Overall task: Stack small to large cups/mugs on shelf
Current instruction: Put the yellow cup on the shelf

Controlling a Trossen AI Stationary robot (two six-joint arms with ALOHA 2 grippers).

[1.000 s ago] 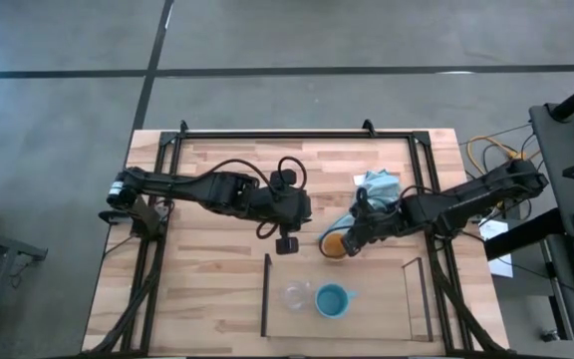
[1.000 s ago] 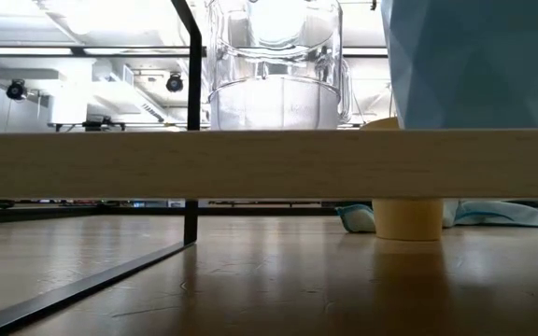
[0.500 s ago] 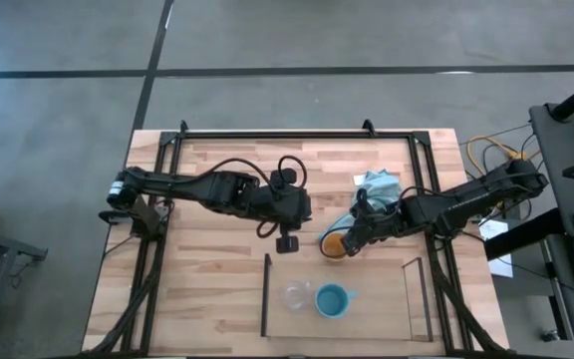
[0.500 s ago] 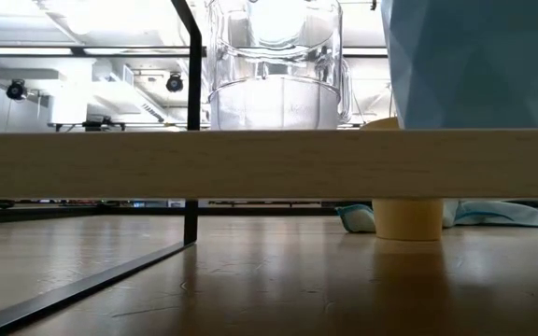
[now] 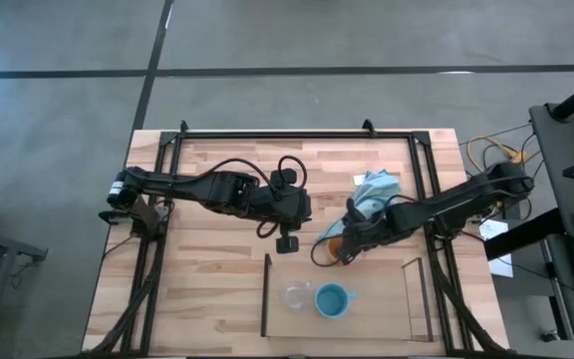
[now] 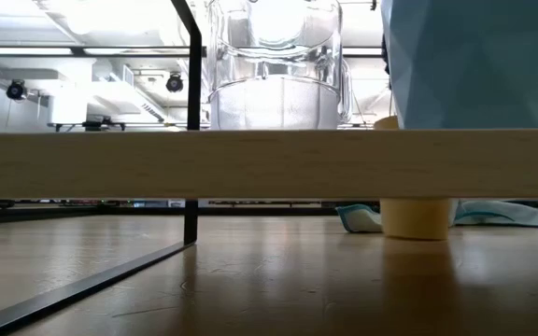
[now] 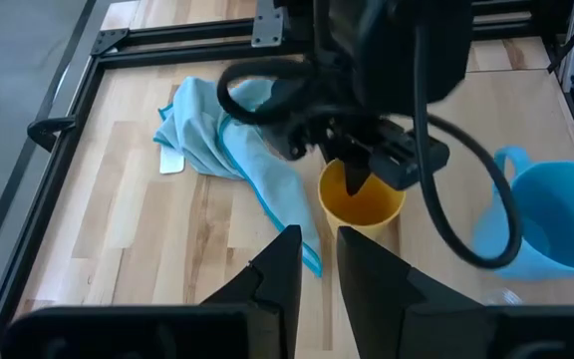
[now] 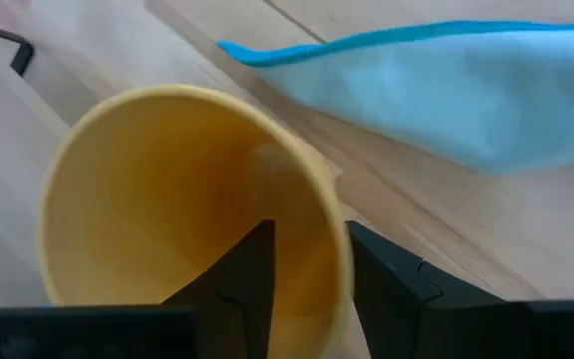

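The yellow-orange cup (image 5: pixel 333 246) stands on the table just beyond the shelf, and my right gripper (image 5: pixel 345 242) is part open around its rim. It also shows in the left wrist view (image 7: pixel 362 197) and the low view (image 6: pixel 417 217). The clear cup (image 5: pixel 295 296) and the light blue mug (image 5: pixel 332 299) stand side by side on the shelf's wooden board (image 6: pixel 157 163), inside the thin dark rod frame (image 5: pixel 265 294). My left gripper (image 5: pixel 287 242) hangs part open and empty left of the yellow-orange cup. My right gripper straddles the yellow-orange cup's rim (image 8: pixel 319 214), not yet gripping it, on the side toward the table's right edge. One finger (image 8: pixel 247 267) is inside the cup and the other (image 8: pixel 387 277) outside. The fingers slant down from the right. The cup's base (image 6: pixel 417 233) looks to rest on the table.
A light blue cloth (image 5: pixel 375 187) lies crumpled on the table behind the right gripper. The large black frame (image 5: pixel 297 134) runs around the tabletop. The shelf's upright end pieces (image 5: pixel 414 297) stand near the front edge, with bare board to the right of the mug.
My right gripper has gone down and slightly toward the table's near edge, still part open, and the yellow-orange cup has shifted with it along the table toward the shelf.
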